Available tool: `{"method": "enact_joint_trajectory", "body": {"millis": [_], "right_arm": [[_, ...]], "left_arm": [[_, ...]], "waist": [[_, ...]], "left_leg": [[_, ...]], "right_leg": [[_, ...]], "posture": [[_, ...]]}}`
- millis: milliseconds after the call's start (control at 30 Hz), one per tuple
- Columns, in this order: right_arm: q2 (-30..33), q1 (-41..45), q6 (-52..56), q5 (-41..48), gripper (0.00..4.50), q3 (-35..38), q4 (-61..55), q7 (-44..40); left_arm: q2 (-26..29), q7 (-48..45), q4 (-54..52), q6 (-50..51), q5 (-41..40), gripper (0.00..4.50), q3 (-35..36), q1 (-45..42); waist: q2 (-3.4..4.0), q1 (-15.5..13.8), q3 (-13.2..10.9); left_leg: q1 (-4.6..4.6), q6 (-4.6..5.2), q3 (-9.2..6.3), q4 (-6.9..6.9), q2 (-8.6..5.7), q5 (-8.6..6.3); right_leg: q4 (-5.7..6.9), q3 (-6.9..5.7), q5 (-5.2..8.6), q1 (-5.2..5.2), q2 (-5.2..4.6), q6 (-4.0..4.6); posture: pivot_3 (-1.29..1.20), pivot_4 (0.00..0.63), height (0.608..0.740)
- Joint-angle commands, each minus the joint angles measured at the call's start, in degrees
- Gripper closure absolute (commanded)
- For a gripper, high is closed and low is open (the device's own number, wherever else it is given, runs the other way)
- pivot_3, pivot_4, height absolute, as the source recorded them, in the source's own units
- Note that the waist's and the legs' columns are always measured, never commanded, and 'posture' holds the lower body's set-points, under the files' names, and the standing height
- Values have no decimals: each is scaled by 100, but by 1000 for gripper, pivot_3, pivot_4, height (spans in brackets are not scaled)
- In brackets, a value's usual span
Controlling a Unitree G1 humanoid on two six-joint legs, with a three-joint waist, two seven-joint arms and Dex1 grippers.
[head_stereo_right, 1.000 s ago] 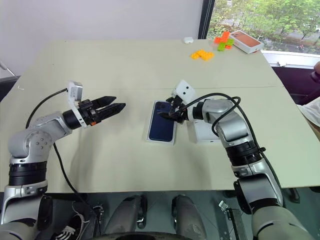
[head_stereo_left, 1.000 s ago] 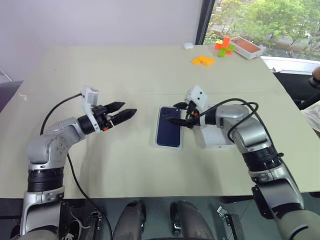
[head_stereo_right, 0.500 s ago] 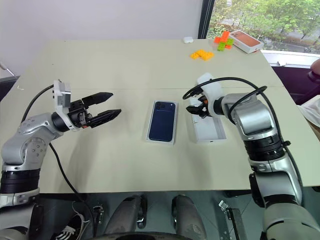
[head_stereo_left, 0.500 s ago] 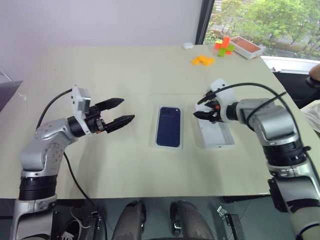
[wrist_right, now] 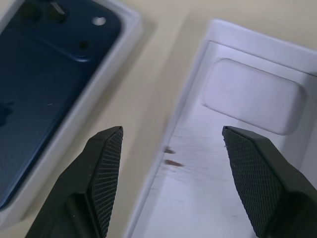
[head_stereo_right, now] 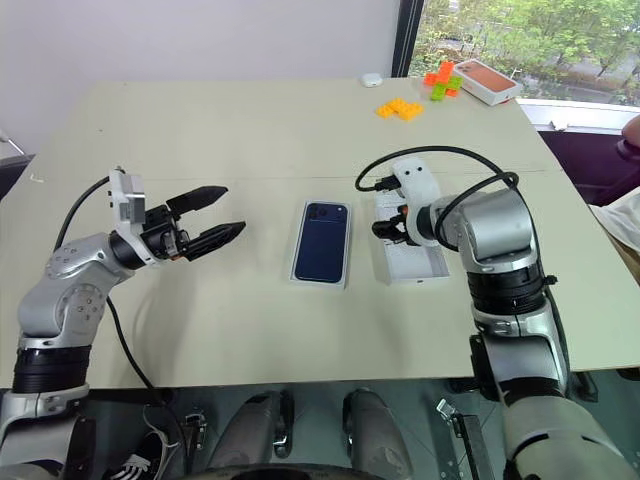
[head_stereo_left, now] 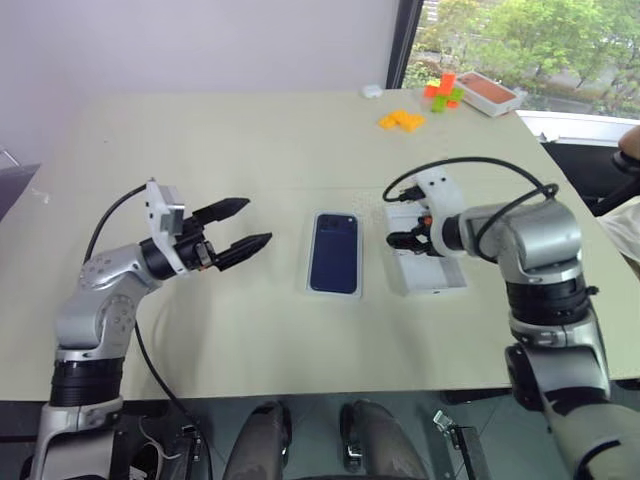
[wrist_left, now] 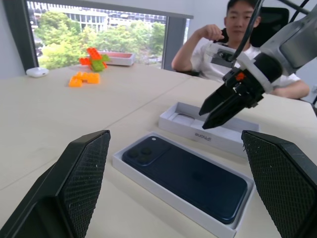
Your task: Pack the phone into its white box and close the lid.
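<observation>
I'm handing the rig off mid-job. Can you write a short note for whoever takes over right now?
Left gripper: open, empty, raised above the table to the left of the white box.
Right gripper: open, empty, over the near-left edge of the lid.
The phone lies back side up in the white box at table centre. The lid lies inside-up just to the right of the box, apart from it.
Done: phone packed.
Left: pick up the lid, turn it over, seat it on the box.
</observation>
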State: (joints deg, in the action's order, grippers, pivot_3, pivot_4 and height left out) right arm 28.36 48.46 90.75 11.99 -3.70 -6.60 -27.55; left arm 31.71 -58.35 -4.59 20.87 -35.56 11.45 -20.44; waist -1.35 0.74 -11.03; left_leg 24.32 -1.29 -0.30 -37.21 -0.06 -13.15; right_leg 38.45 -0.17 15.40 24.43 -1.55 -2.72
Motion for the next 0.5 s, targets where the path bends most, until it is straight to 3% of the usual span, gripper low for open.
{"method": "enact_joint_trajectory", "body": {"millis": [33,500], "right_arm": [[-117,160,142,168,1133,327,37,112],[-22,165,175,703,1133,64,397,715]], "left_arm": [[-26,102,-126,-95,12,42,-8,-61],[-138,316,-267,-97,48,42,-124,56]], "waist": [[0,-1,0],[0,14,0]], "left_leg": [[1,0,0,0,-1,0],[1,3,1,0,-2,1]], "right_leg": [[-1,0,0,0,0,0],[0,0,-1,0,2,-1]], "posture": [[0,150,740],[0,150,740]]}}
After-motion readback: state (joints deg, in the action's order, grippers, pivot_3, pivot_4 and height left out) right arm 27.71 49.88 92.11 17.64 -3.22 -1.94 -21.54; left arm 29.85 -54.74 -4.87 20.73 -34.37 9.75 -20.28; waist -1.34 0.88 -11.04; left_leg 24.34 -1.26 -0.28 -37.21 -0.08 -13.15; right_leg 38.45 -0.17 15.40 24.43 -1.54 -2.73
